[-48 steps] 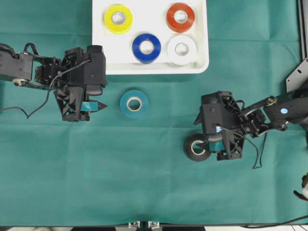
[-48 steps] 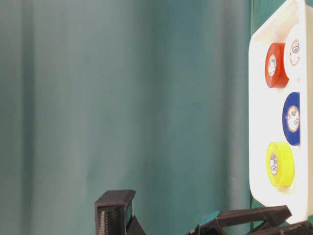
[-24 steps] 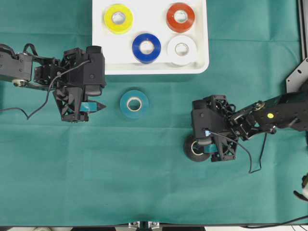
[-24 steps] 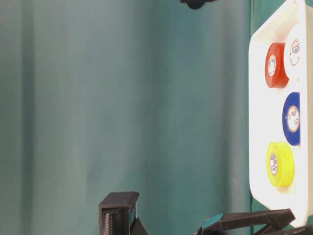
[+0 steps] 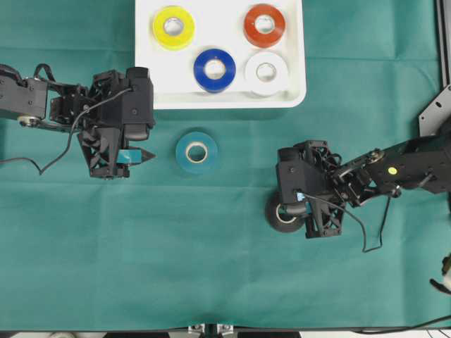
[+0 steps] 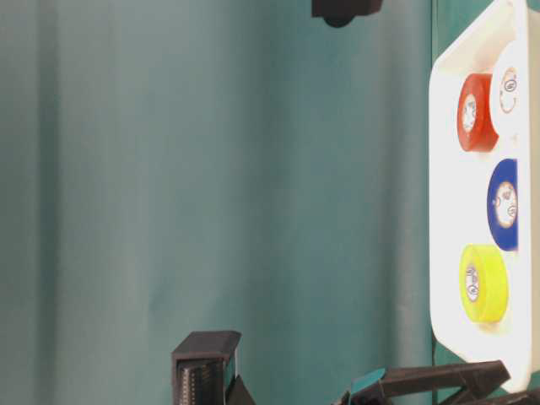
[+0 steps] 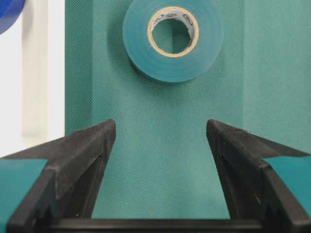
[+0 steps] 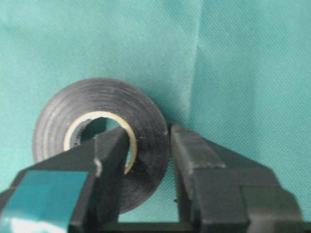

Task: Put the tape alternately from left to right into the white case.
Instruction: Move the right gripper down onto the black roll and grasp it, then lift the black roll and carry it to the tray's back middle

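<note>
Tape first: the teal roll [image 5: 196, 152] is lying flat on the green cloth [image 5: 211, 267] just left of centre in the overhead view, below the case [image 5: 144, 56], and it's touching nothing. The left gripper [image 5: 141, 154] is sitting just to its left with its jaws standing wide apart; in the left wrist view the teal roll is at the top of the frame, beyond the two fingers [image 7: 92, 145]. Up top, the case is holding four rolls: yellow [image 5: 173, 27] at upper left, blue [image 5: 215, 69] lower middle, orange-red [image 5: 264, 24] upper right, white [image 5: 266, 72] lower right. Over on the right, the right gripper [image 8: 150, 145] is clamping the black roll [image 5: 282, 213], one finger inside the core and the other on the outer wall.
</note>
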